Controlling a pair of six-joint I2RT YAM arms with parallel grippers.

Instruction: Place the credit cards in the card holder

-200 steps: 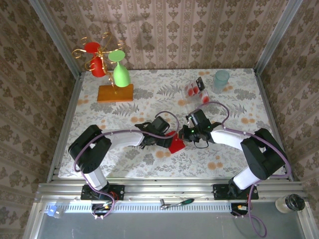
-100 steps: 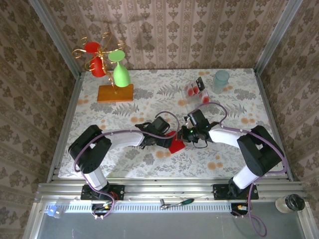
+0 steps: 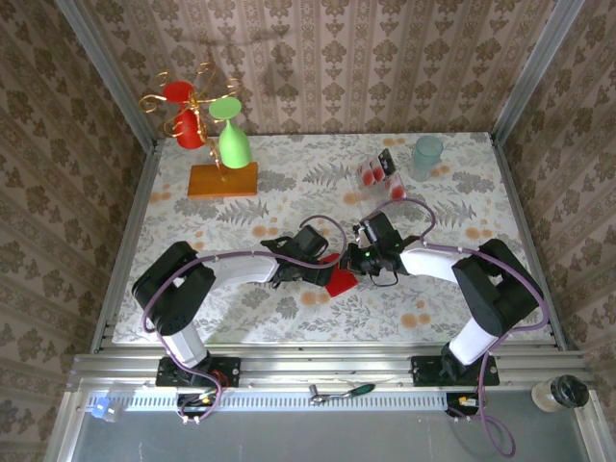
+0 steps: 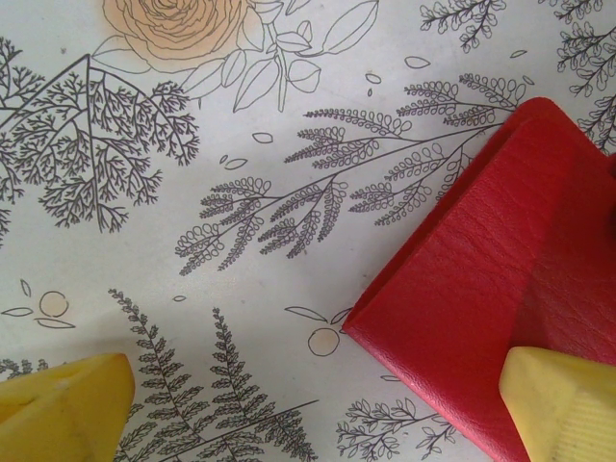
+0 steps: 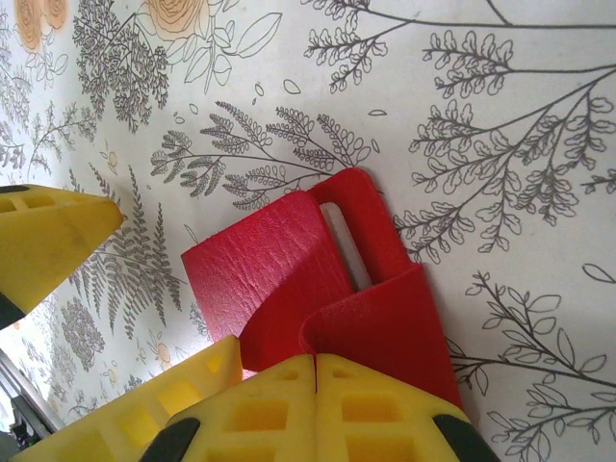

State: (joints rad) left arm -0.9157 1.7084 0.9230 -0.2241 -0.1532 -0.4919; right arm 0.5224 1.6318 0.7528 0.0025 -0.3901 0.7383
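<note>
Two arms meet at mid-table, seen from my remote station, over the card holder (image 3: 339, 283), a bright red folding wallet lying on the floral table (image 3: 241, 318) cloth. The left gripper (image 3: 328, 274) comes in from the left with its jaws spread wide. On its wrist camera one yellow fingertip (image 4: 63, 409) sits over bare cloth at the lower left, while the other overlaps the near edge of the red leather at the lower right.

The right gripper (image 5: 316, 385) reaches in from the right, its two yellow fingers pressed together on the wallet's raised flap. That flap stands folded up from the half that lies flat. A pale strip (image 5: 346, 245) shows in a slot of the flat half, and I cannot tell whether it is a card or the lining.

The credit cards (image 3: 371, 173), pale with red round marks, stand well apart from the wallet toward the far right of the table, just left of a teal cup (image 3: 427, 154). An orange block (image 3: 223, 180) carrying a gold stand with red and green glasses sits at the far left.
</note>
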